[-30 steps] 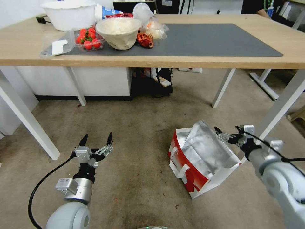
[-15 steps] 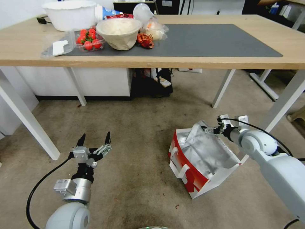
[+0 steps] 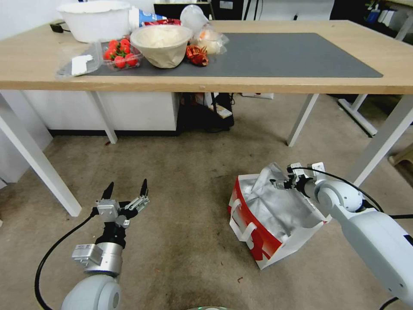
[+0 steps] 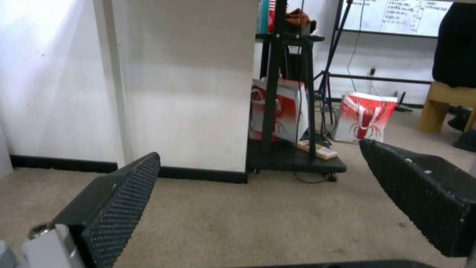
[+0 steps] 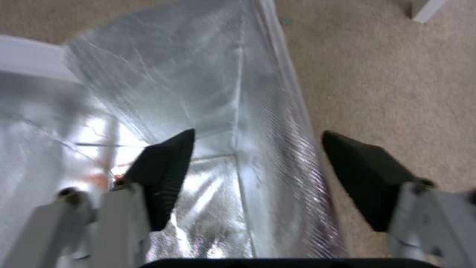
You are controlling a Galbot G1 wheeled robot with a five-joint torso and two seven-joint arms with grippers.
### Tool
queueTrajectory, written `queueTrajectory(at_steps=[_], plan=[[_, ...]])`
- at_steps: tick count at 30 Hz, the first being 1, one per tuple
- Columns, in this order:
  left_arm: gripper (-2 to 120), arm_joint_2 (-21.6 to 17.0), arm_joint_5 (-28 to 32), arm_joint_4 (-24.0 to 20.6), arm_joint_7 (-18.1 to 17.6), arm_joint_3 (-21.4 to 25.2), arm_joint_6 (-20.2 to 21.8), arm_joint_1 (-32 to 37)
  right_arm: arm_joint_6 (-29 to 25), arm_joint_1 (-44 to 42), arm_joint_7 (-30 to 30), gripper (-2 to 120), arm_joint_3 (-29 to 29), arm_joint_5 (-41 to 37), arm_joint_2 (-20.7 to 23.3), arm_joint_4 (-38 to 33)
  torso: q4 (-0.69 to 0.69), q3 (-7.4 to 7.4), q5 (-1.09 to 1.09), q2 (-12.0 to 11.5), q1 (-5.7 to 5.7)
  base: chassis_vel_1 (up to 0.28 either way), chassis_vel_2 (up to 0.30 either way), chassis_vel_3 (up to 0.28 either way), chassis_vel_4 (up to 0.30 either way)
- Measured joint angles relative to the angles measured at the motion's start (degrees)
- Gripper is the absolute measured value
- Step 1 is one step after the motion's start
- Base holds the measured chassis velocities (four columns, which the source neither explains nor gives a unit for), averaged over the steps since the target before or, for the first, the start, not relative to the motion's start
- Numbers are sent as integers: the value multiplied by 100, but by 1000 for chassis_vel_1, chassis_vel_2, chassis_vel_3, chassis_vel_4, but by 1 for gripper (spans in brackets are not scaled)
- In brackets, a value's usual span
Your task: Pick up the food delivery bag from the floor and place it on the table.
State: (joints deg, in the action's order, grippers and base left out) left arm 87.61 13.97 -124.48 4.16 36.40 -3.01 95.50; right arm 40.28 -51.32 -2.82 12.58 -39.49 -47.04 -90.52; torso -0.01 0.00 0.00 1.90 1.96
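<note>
The right gripper (image 3: pixel 278 183) straddles the foil edge of the food delivery bag (image 3: pixel 262 232) on the floor (image 3: pixel 185 172), fingers spread. The left gripper (image 3: pixel 125 191) hovers apart too. No writing is legible on the bag.

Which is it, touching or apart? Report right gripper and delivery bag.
Cannot tell. Right wrist view: right gripper, jaws open, astride the foil wall of the food delivery bag; contact unclear.

The floor (image 3: pixel 185 181), worn brownish-grey carpet, fills the lower frame; the food delivery bag (image 3: pixel 258 230) stands on it at lower right. Across the top runs the table (image 3: pixel 30 60), its dark grey mat (image 3: pixel 279 56) central. At upper left sit a white tub (image 3: pixel 92 19), a tomato punnet (image 3: pixel 119 52) and a pale bowl (image 3: pixel 161 43).
</note>
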Motion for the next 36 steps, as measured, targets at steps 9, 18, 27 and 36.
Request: queueTrajectory(at_steps=[9,18,27,36], plan=[[100,11,-17,4,0,-14,-44,18,22,13,-104,34,20,54,94,143,1,0,0,1,0,0,0,0,0],[100,14,-20,11,-1,-14,-57,20,-9,39,-122,2,-43,107,55,209,1,0,0,1,1,0,0,0,0],[100,1,-18,41,0,-10,-63,16,-97,21,-204,0,-62,168,71,261,1,0,0,2,1,0,0,0,0],[100,-26,-13,59,-1,-11,-65,-9,-535,-440,-939,0,403,-257,553,-251,0,0,0,2,1,0,0,0,0]])
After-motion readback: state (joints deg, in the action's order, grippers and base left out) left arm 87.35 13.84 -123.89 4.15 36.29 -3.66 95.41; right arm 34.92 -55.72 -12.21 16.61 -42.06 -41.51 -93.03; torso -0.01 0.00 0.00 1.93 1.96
